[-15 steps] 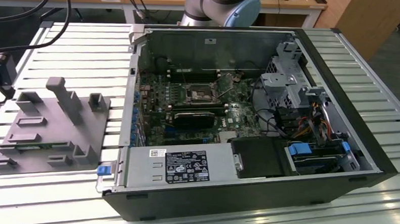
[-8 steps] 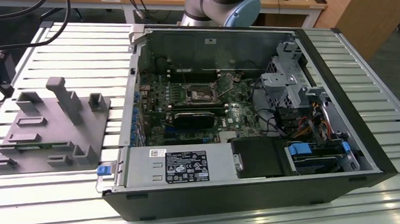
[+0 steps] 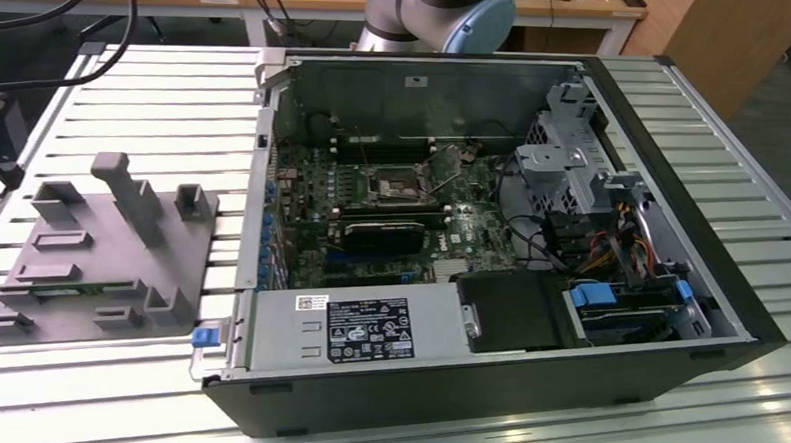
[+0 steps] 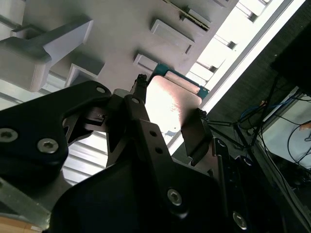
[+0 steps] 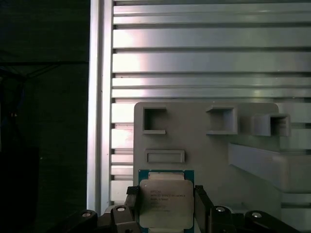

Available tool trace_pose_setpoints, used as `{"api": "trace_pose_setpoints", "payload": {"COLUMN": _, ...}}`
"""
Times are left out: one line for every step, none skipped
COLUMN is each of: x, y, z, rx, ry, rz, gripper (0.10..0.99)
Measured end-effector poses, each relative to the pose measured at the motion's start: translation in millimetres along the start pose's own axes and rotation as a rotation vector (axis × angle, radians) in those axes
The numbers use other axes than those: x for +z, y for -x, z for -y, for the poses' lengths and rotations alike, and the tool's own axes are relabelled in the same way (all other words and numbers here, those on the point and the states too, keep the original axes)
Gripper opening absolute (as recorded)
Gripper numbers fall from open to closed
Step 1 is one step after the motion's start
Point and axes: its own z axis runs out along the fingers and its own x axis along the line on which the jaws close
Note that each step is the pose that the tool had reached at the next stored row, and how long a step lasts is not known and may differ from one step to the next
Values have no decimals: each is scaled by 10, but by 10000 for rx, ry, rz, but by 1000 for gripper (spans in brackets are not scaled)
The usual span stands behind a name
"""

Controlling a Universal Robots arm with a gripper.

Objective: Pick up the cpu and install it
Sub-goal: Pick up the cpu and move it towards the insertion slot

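Table (image 3: 148,91): slatted metal, carrying the computer case and the grey block.
Computer case (image 3: 495,386): side open, circuit board (image 3: 310,193) inside.
Grey block (image 5: 209,155): beneath my claw.
My claw (image 5: 166,194): narrowed, pinching the cpu's opposite edges.
Cpu (image 5: 165,206): between my fingers (image 5: 132,204), over the block.

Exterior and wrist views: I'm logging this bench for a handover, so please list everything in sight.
table: one, silver slats, under everything.
fixture block: one, grey, on the table at the exterior view's left.
computer case: one, black, open, beside the fixture block.
motherboard: one, green, inside the case.
power supply: one, silver, at the case's near edge.
cpu: one, silver top, green edge, held over the fixture block.
arm: one, grey and blue, behind the case.
end effector: one, black, shut on the cpu.
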Motion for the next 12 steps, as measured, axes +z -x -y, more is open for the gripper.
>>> {"api": "trace_pose_setpoints", "payload": {"x": -6, "y": 0, "z": 0, "rx": 0, "ry": 0, "rz": 1, "gripper": 537}}
{"api": "trace_pose_setpoints", "payload": {"x": -12, "y": -1, "z": -1, "rx": 0, "ry": 0, "rz": 1, "gripper": 537}}
{"api": "trace_pose_setpoints", "payload": {"x": -17, "y": -1, "z": -1, "rx": 0, "ry": 0, "rz": 1, "gripper": 537}}
{"api": "trace_pose_setpoints", "payload": {"x": -24, "y": -1, "z": -2, "rx": 0, "ry": 0, "rz": 0, "gripper": 537}}
{"api": "trace_pose_setpoints", "payload": {"x": -30, "y": -1, "z": -2, "rx": 0, "ry": 1, "rz": 1, "gripper": 537}}
{"api": "trace_pose_setpoints", "payload": {"x": -36, "y": -1, "z": -2, "rx": 0, "ry": 0, "rz": 1, "gripper": 537}}
{"api": "trace_pose_setpoints", "payload": {"x": -41, "y": -1, "z": -3, "rx": 0, "ry": 1, "rz": 1, "gripper": 537}}
{"api": "trace_pose_setpoints", "payload": {"x": -47, "y": -1, "z": -3, "rx": 0, "ry": 0, "rz": 1, "gripper": 537}}
{"api": "trace_pose_setpoints", "payload": {"x": -52, "y": -2, "z": -3, "rx": 0, "ry": 0, "rz": 1, "gripper": 537}}
{"api": "trace_pose_setpoints", "payload": {"x": -58, "y": -2, "z": -4, "rx": 0, "ry": 0, "rz": 1, "gripper": 537}}
{"api": "trace_pose_setpoints", "payload": {"x": -63, "y": -2, "z": -4, "rx": 0, "ry": 0, "rz": 1, "gripper": 537}}
{"api": "trace_pose_setpoints", "payload": {"x": -70, "y": -2, "z": -5, "rx": 0, "ry": 0, "rz": 1, "gripper": 537}}
